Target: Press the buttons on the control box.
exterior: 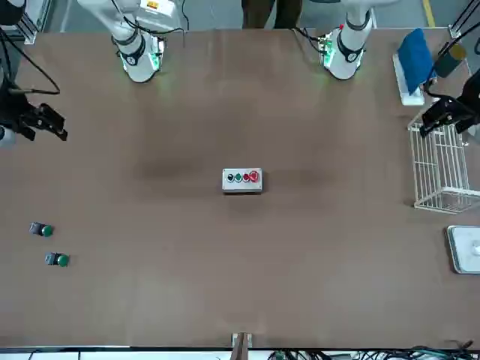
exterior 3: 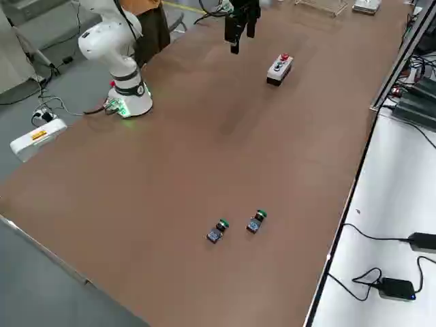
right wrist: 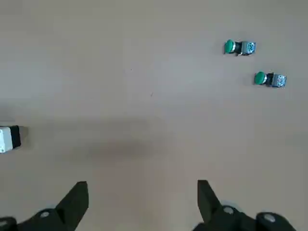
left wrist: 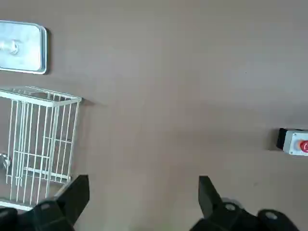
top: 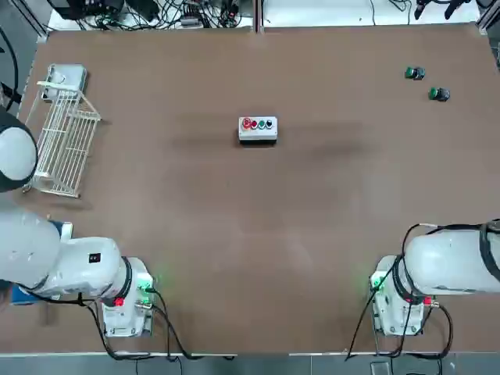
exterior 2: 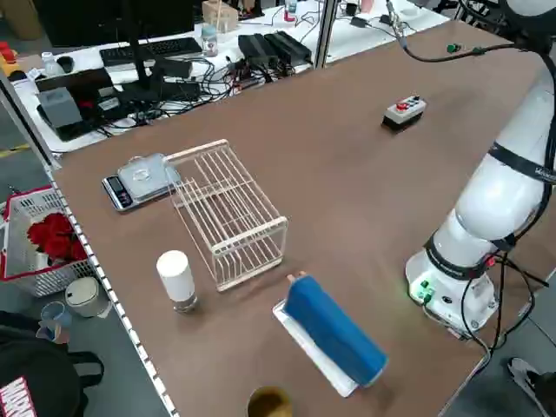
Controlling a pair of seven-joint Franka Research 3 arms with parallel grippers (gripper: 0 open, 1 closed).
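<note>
While both claws hang spread and empty (left claw [left wrist: 139, 204], right claw [right wrist: 139, 207]), the control box [top: 258, 130] sits mid-desk between them, buttons [top: 258, 123] running side to side, neither arm clearly nearer.

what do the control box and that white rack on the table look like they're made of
The control box looks like pale moulded plastic, matt, with a dark base underneath and a pale top carrying the buttons, whose caps look glossy; painted metal can't be ruled out. The rack appears to be thin metal wire with a white coating: slender straight bars joined in a see-through grid.
</note>
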